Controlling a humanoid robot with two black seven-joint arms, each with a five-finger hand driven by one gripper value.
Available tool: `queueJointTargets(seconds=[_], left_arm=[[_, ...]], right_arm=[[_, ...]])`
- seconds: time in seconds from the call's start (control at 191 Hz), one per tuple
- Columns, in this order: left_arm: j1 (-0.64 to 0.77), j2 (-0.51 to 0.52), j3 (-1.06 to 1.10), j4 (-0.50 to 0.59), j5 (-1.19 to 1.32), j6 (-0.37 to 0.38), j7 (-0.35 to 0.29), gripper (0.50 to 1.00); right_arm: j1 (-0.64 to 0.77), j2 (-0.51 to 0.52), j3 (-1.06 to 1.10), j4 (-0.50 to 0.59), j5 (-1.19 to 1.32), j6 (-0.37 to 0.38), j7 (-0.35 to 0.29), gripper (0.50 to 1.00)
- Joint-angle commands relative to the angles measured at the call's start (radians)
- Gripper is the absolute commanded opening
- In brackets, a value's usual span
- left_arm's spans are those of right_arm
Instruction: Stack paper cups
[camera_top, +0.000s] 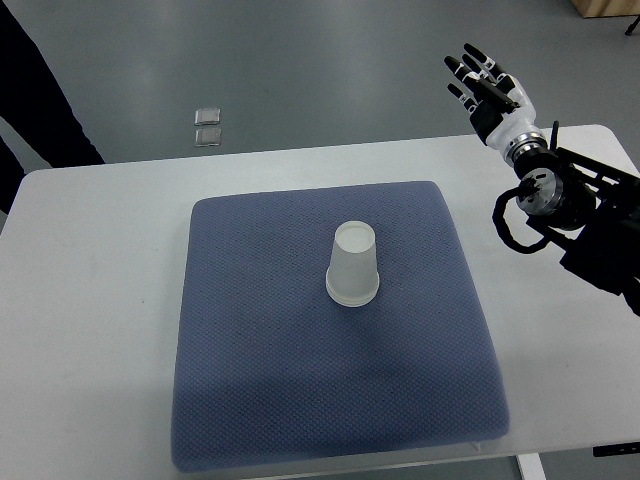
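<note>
Standing mouth-down near the middle of the frame, the white paper cup (353, 265) rests on the blue-grey textured mat (250, 400), its flat base facing up and its wider rim pressed to the cloth. It looks like one cup, though whether others are already nested under it cannot be told from this steep view. No loose cup shows anywhere else on the mat or on the white table (90, 300) beneath it.

The right hand (487, 88) hangs in the upper right of the frame, well apart from the cup and past the table's far edge, its black-tipped fingers (467, 50) spread and holding nothing. Its dark forearm enters from the right edge. The left arm is not to be seen. At the left edge a person's dark sleeve (40, 100) shows, and two small clear squares (208, 126) lie on the grey floor above the table.

Judging by this, stacking is either finished or awaiting another cup. If the hand is to take this cup, it would do best to come in from the right, close its fingers lightly round the mid-wall so the thin paper does not buckle, and lift straight up, since the soft mat gives little to brace against
</note>
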Motion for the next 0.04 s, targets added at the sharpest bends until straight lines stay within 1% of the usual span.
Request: queueJointTargets(seconds=[0.0,0.031], left_arm=[[0.000,0.000,0.000,0.000,0.000,0.000,0.000,1.000],[0.000,0.000,0.000,0.000,0.000,0.000,0.000,1.000]], right_arm=[[-0.001,0.000,0.001,0.000,0.002,0.004,0.002,0.913],[-0.001,0.000,0.001,0.000,0.002,0.004,0.002,0.913]])
